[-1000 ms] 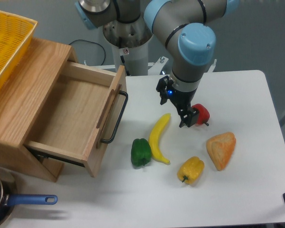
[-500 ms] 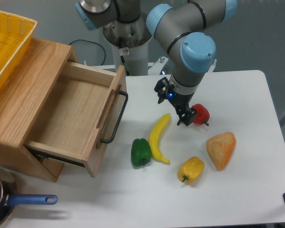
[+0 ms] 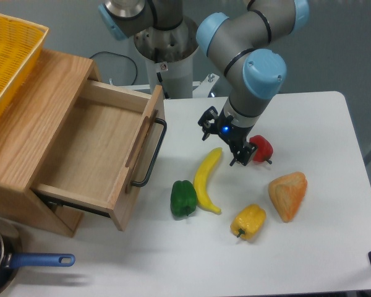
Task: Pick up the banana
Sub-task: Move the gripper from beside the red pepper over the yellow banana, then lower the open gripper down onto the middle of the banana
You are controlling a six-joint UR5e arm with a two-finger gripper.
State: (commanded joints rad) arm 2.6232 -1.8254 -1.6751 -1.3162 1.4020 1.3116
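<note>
Currently, the fixed camera, the only view supplied, shows the long, curved, smooth bright-yellow toy banana (image 3: pixel 206 180) lying flat on the white surface (image 3: pixel 309 247), between the green toy bell pepper (image 3: pixel 183 198) touching or just beside its lower left flank and the two-finger gripper (image 3: pixel 224 143) near its upper tip. The gripper hangs above the surface, just beside the upper end of the banana and immediately left of the small red toy pepper (image 3: pixel 261 148); its dark fingers (image 3: pixel 241 154) appear spread apart with nothing between them, and no contact with the banana is visible. Judged from this layout, the task is at the approach stage: the banana is not yet grasped or lifted, and alignment over its body, descent, closure and lift all remain. A chunky yellow toy bell pepper (image 3: pixel 248 221) and an orange wedge-shaped toy (image 3: pixel 289 194) lie to the right of the banana, well clear of it. An open wooden drawer (image 3: pixel 93 148) stands at the left. A small label is visible on the robot base column (image 3: pixel 164 65), but its writing is too small to read; no other brand or text is legible.
</note>
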